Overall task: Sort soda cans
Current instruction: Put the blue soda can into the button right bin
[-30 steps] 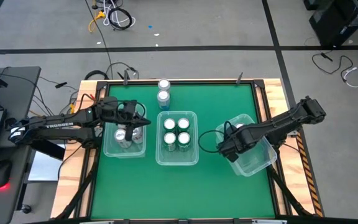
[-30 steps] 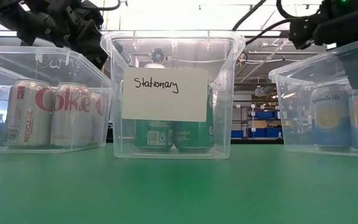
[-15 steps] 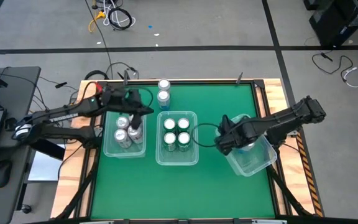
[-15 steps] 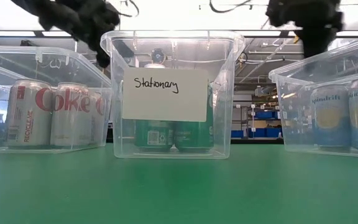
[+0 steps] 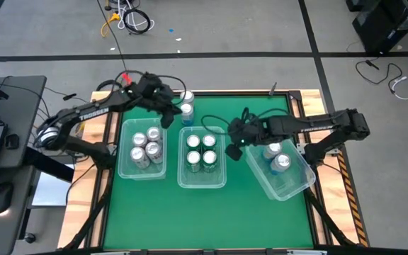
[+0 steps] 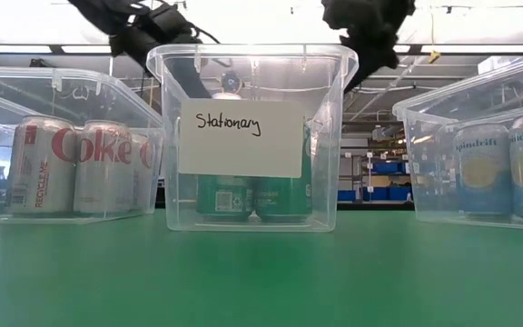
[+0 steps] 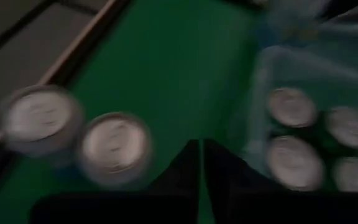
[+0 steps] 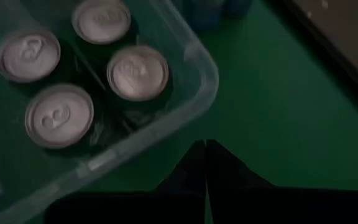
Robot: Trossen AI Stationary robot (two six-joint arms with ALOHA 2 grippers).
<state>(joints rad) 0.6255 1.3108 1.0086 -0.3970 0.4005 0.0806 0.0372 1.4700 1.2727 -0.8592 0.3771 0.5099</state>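
Two loose soda cans point(image 5: 186, 103) stand upright on the green table near its far edge; the left wrist view shows their silver tops point(image 7: 114, 146). My left gripper point(image 5: 169, 117), shut point(image 7: 201, 163), hovers just left of them, above the far right corner of the left bin point(image 5: 142, 149), touching nothing. That bin holds several white cans. The middle bin point(image 5: 202, 157) holds several green cans point(image 8: 137, 71). My right gripper point(image 5: 232, 140), shut point(image 8: 205, 155), hangs in the air just right of the middle bin. The tilted right bin point(image 5: 283, 170) holds two blue cans point(image 5: 276, 157).
A white label reading "Stationary" point(image 6: 241, 138) is on the middle bin's near wall. Bare green table point(image 5: 204, 212) lies in front of the three bins. Wooden rails point(image 5: 87, 191) frame the table. A laptop and mouse point(image 5: 2, 195) sit on a desk at the left.
My left gripper has moved from over the left bin and swung toward the far edge, up to the two loose cans. My right gripper has lifted out of the right bin and moved left toward the middle bin, uncovering the two blue cans. The bins have stayed put.
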